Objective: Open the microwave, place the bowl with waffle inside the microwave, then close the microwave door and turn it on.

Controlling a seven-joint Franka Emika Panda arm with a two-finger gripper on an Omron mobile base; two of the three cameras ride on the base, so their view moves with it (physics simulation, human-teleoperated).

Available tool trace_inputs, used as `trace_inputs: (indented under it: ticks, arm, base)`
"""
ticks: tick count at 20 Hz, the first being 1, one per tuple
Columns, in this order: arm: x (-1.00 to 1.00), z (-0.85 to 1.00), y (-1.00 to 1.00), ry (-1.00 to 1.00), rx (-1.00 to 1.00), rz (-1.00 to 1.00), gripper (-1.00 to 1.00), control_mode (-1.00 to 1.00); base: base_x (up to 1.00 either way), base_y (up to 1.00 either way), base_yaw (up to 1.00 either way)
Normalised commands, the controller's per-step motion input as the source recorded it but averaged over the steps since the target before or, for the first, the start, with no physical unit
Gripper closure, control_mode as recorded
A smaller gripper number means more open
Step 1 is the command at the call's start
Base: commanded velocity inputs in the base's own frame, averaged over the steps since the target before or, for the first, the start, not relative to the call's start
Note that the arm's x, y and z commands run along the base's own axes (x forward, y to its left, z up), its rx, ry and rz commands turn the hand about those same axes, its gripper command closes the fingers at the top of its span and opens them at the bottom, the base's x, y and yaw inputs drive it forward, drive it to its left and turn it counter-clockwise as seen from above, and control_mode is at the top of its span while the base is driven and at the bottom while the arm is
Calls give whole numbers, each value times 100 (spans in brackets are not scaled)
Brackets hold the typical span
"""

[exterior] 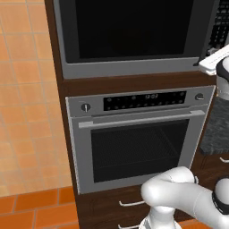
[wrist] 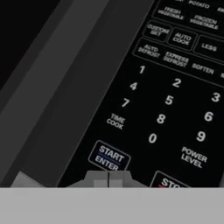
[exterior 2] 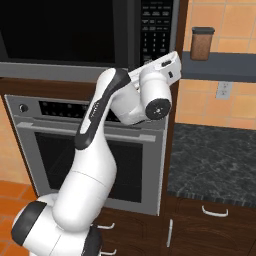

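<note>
With the microwave door (exterior: 129, 29) shut, the last step is in hand: the clenched, empty end effector (wrist: 108, 178) hangs just below the START button (wrist: 109, 157) on the keypad (exterior 2: 156, 27). Next it should press straight into that button.

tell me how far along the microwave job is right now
Nearly finished, it seems. The microwave door looks closed, flush in its frame. The bowl and waffle aren't visible through the dark glass, so loading can't be confirmed. In hand: the shut gripper sits right below the START/ENTER button on the keypad. Left: pressing start; no sign yet that the microwave is running.
</note>
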Motion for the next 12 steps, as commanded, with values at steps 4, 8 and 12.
trace_inputs:
  ticks: [4, 8, 12]
  arm:
    - [66, 8, 13, -1, -17, -1, 100, -100]
    - [74, 35, 50, 1, -39, 0, 100, -100]
    - [92, 37, 72, 0, -35, 0, 100, -100]
  base:
    - [0, 0, 0]
    - [0, 0, 0]
    - [0, 0, 0]
